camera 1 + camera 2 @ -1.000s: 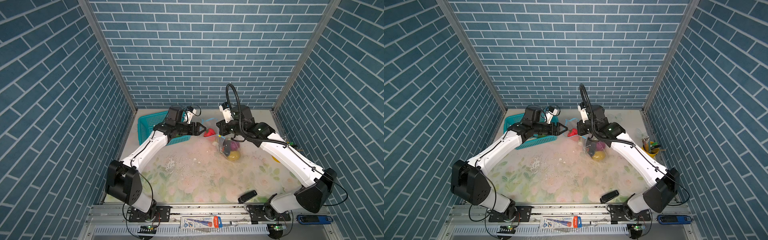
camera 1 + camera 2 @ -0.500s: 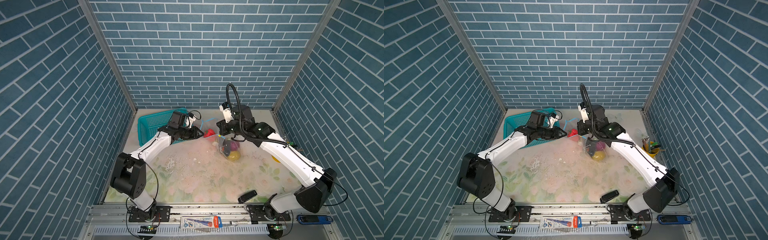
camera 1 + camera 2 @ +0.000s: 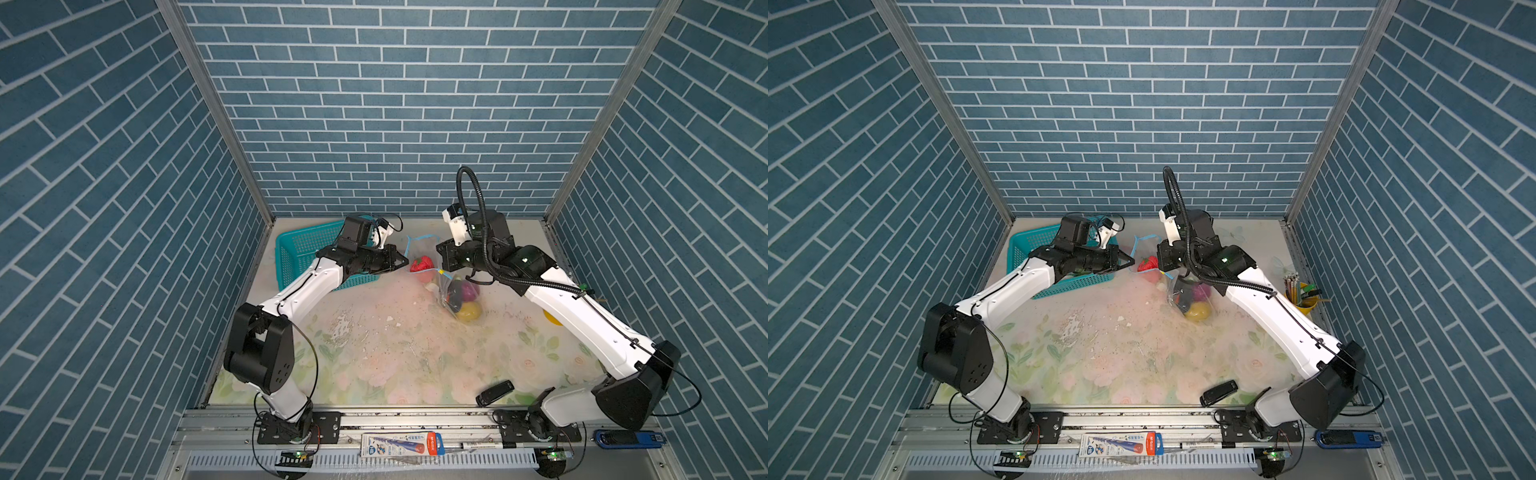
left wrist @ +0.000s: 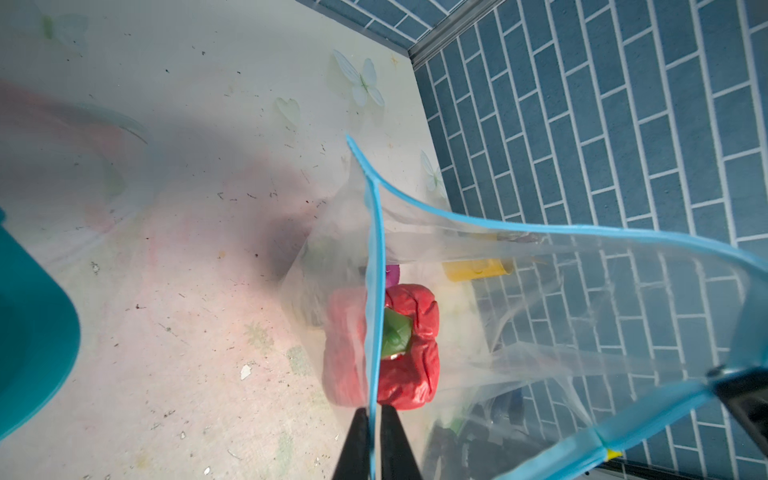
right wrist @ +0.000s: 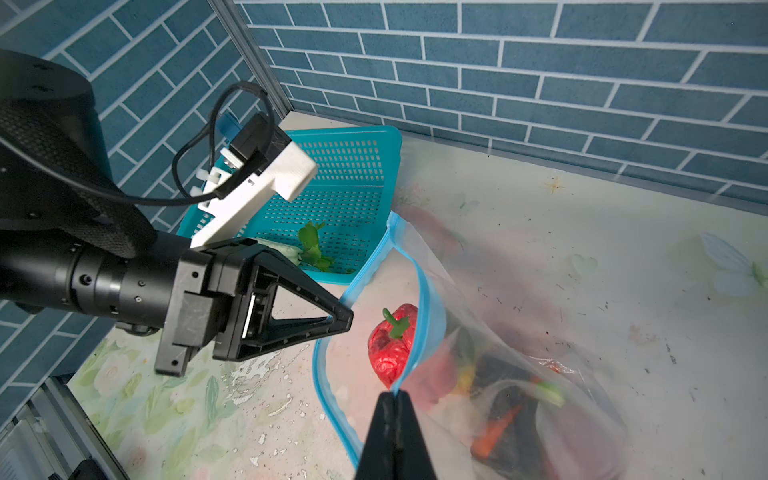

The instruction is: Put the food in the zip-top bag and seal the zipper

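Where the zip-top bag (image 3: 453,295) lies on the table (image 3: 374,340) beside the teal basket (image 3: 299,253), its zipper (image 4: 376,249) is pinched from two sides — by the left gripper (image 4: 372,409) and the right gripper (image 5: 392,397), both closed on it — and the red pepper (image 4: 415,332) is seen at its mouth.

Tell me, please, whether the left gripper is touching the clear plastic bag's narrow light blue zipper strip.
Touching: the left wrist view shows the left gripper shut on the light blue zipper strip.
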You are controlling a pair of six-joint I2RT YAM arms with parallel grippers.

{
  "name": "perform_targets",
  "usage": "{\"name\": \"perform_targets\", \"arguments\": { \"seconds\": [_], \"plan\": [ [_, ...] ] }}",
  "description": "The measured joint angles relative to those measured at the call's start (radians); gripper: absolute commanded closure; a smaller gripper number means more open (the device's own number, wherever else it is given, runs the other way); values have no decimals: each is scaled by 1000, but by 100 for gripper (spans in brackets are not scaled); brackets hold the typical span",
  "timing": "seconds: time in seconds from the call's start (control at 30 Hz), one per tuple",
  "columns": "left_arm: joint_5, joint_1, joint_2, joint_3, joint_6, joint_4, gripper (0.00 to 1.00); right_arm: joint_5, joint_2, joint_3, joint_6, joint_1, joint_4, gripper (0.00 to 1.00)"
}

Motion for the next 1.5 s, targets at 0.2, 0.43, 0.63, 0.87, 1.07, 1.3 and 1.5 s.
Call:
{"name": "perform_targets", "arguments": {
  "seconds": [0.2,0.43,0.63,0.87,1.07,1.3,1.5],
  "plan": [
    [3,-31,8,64,-27,-9,91,24,-26,0,-2,-3,-14,100],
    [18,-74,32,157,-54,-8,93,76,-61,-2,-2,-3,-53,99],
    [34,-92,65,200,-89,6,94,146,-77,-2,9,-3,-134,87],
    [50,-99,80,206,-123,19,94,220,-48,45,34,-12,-282,67],
    [59,-103,80,219,-138,27,94,251,58,188,43,-17,-372,70],
    [61,-108,80,221,-143,27,94,254,106,251,59,-16,-433,95],
    [66,-115,83,254,-151,27,94,267,116,325,59,-16,-493,100]
  ]
}}
